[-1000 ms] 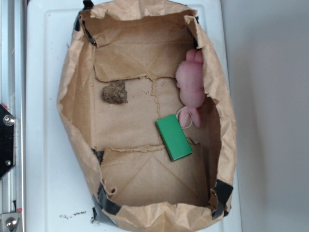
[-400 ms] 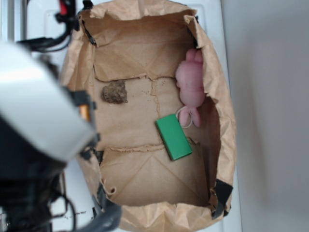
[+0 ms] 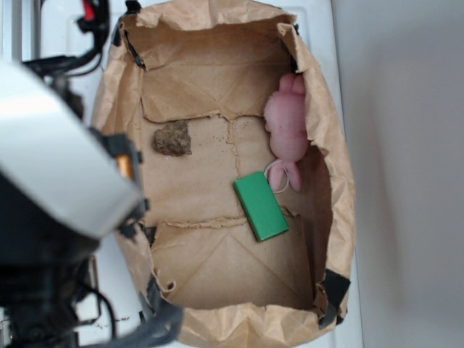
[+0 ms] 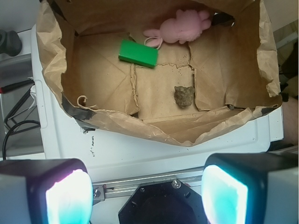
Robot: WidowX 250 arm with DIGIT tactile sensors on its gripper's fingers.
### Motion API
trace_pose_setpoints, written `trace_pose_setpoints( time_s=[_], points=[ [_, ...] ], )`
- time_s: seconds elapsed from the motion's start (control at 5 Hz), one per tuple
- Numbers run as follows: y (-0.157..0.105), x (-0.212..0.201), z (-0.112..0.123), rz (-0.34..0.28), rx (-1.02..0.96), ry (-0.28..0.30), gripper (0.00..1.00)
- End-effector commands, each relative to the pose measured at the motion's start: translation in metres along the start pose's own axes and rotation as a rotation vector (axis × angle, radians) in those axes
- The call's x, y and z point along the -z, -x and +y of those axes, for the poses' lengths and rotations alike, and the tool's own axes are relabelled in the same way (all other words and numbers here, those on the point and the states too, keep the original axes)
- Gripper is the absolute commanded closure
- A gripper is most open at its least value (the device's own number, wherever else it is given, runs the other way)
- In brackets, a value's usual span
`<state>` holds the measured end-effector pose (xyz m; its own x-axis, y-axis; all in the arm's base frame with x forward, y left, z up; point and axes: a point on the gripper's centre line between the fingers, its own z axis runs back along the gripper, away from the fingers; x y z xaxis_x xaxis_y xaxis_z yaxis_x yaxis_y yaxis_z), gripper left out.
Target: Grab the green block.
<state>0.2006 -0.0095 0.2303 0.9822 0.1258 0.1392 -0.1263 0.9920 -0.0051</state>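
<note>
Three loose items lie on the floor of an open paper bag (image 3: 109, 109), which sits on a white tray (image 4: 154, 154). The bag's walls are folded outward and stand open, presumably so the contents can be reached from above.

The green block (image 3: 261, 206) lies flat on the bag floor, toward the wall that is on the right in the exterior view, roughly midway along that wall. It is angled rather than square to the walls. One short end is just beside the lower end of the pink plush toy (image 3: 285, 129), which is pushed up against that same wall; whether the two touch cannot be settled. A brown lump (image 3: 172, 138) rests well apart from the block, near the opposite wall.

The claw (image 4: 147, 189) hangs outside the bag, above the tray edge. In the wrist view its two fingers (image 4: 224, 191) sit at the far left and right of the frame with a broad gap between them: wide apart, holding nothing. In the exterior view the arm (image 3: 58, 181) fills the left side as a blurred mass.

Judgement: the grab has not begun. The claw must cross the near bag wall and descend. Closing across the block's narrow width looks the sounder grip. The plush toy beside one end is the likely obstruction.
</note>
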Motion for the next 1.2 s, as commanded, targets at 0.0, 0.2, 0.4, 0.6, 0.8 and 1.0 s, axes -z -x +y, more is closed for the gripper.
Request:
trace_pose_setpoints(
  time_s=[0.0,0.2,0.4,0.6,0.8,1.0],
  points=[
    [-0.075,0.026,0.031,-0.044,0.031,0.065,0.0],
    [-0.099,0.049,0.037,-0.01,0.118,0.104,0.0],
    [-0.094,0.066,0.033,-0.06,0.34,0.093,0.0],
    [-0.074,0.091,0.025,-0.15,0.609,-0.033,0.0],
    [-0.071,0.109,0.024,-0.163,0.707,-0.095,0.0],
    [-0.065,0.125,0.023,-0.104,0.659,-0.168,0.0]
  ],
)
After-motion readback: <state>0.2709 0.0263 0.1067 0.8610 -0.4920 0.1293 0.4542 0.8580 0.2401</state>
